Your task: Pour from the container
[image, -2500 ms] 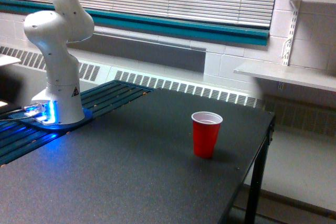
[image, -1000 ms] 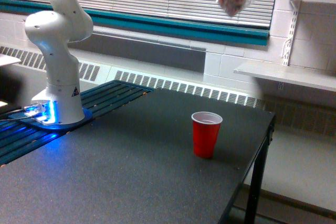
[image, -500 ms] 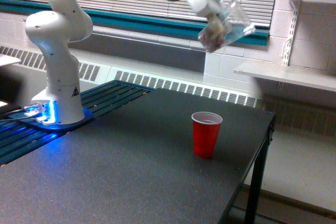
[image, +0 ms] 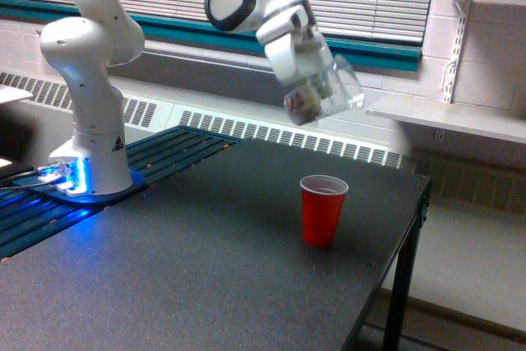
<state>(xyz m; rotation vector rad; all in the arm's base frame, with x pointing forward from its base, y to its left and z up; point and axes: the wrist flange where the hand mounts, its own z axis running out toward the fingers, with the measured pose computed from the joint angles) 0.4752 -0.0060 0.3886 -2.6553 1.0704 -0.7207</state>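
Observation:
The container [image: 322, 96] is a small clear plastic cup with brownish pieces inside. It hangs tilted in the air, above and slightly left of the red cup [image: 322, 210] in the exterior view. My gripper [image: 308, 80] is shut on the container, with the white wrist above it. The red cup stands upright on the dark table [image: 205, 269], near its right side, its white inside showing at the rim.
The arm's white base [image: 90, 133] stands at the table's left with a blue light at its foot. The table's right edge [image: 411, 236] drops off close to the red cup. A white shelf [image: 448, 117] and a radiator grille lie behind.
The arm has swung down and to the left with the container, from the top of the frame to a spot just above the red cup. The red cup has not moved.

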